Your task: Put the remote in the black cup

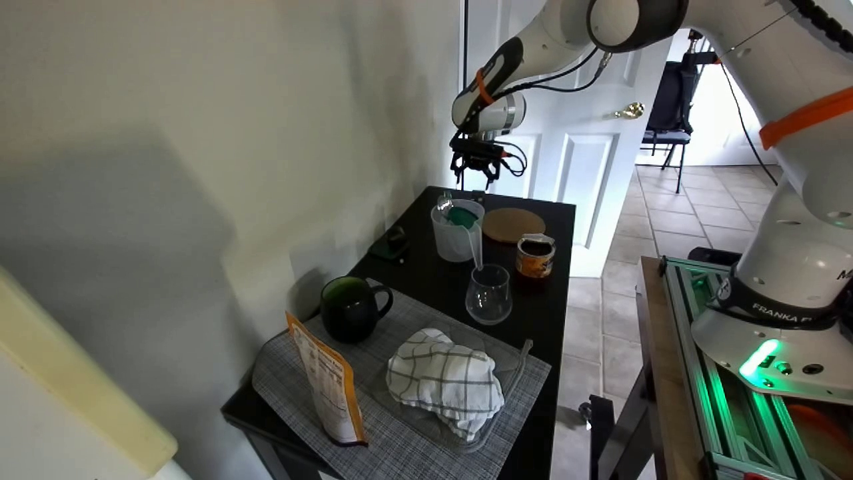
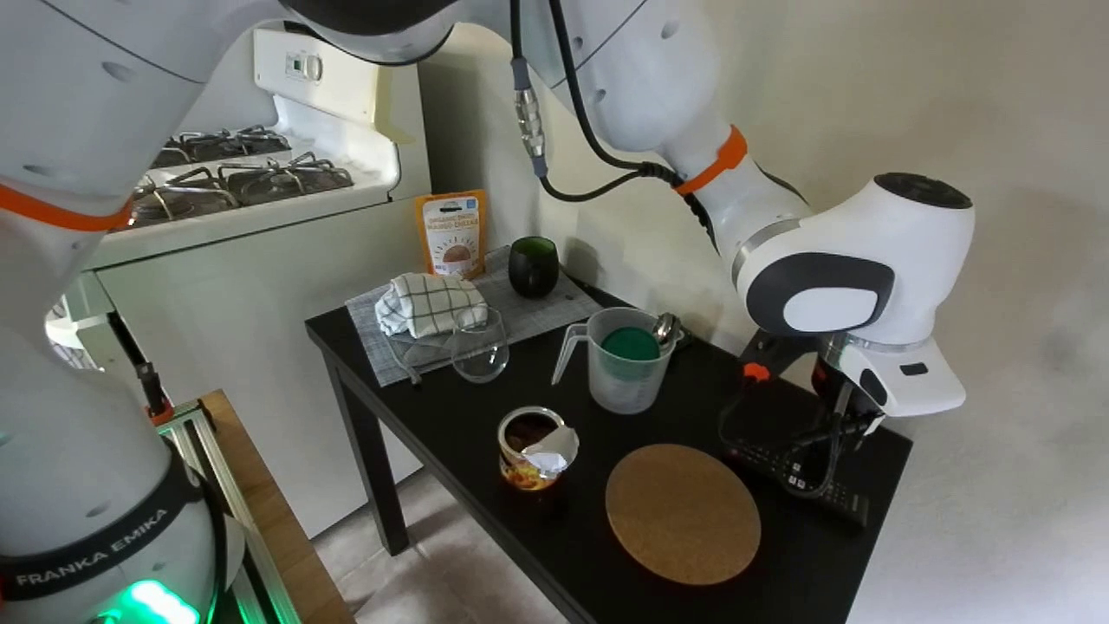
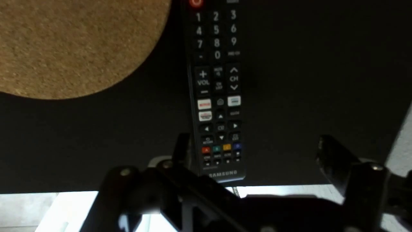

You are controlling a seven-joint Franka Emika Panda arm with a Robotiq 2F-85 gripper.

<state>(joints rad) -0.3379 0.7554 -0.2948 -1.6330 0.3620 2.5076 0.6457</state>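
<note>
The remote point(image 3: 220, 96) is a long black Samsung remote lying flat on the black table. It also shows in an exterior view point(image 2: 847, 501), partly behind the gripper's cables. My gripper point(image 3: 256, 145) is open and empty above the remote's Samsung-logo end. In the wrist view the remote lies near the left finger, with a wide gap to the right finger. The gripper also shows in an exterior view point(image 1: 474, 179), fingers pointing down above the table's far end. The black cup point(image 1: 350, 317) stands upright on the grey placemat; it also shows in an exterior view point(image 2: 533, 267).
A round cork mat point(image 2: 684, 516) lies beside the remote. A clear measuring jug point(image 2: 625, 381) with a green thing inside, an opened can point(image 2: 524, 472) and a stemless glass point(image 1: 488, 300) stand between gripper and cup. A checked cloth point(image 1: 446, 380) and snack pouch point(image 1: 326, 380) are near the cup.
</note>
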